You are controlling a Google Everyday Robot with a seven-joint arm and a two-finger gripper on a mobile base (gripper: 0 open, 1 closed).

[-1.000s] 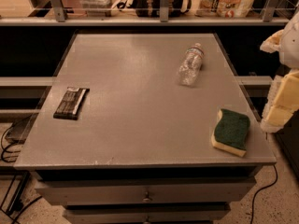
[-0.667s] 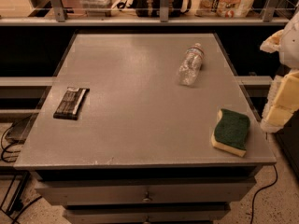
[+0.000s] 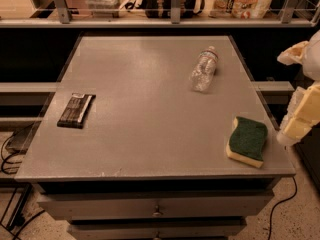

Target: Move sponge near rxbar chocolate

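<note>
The pincer (image 3: 299, 118) hangs at the far right, seemingly tilted downward, partly cut off.

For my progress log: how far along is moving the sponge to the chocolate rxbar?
Nothing looks done: the sponge lies on the table, right front corner, far from the rxbar chocolate at the left edge. In hand: the tool hangs just right of the sponge, not holding it. Left: grasp, carry across, set down beside the bar.

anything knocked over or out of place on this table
The plastic bottle lies on its side at the far right of the table instead of standing. The sponge sits flat near the front right corner, the snack bar flat at the left. The gripper hangs off the right edge beside the sponge.
</note>
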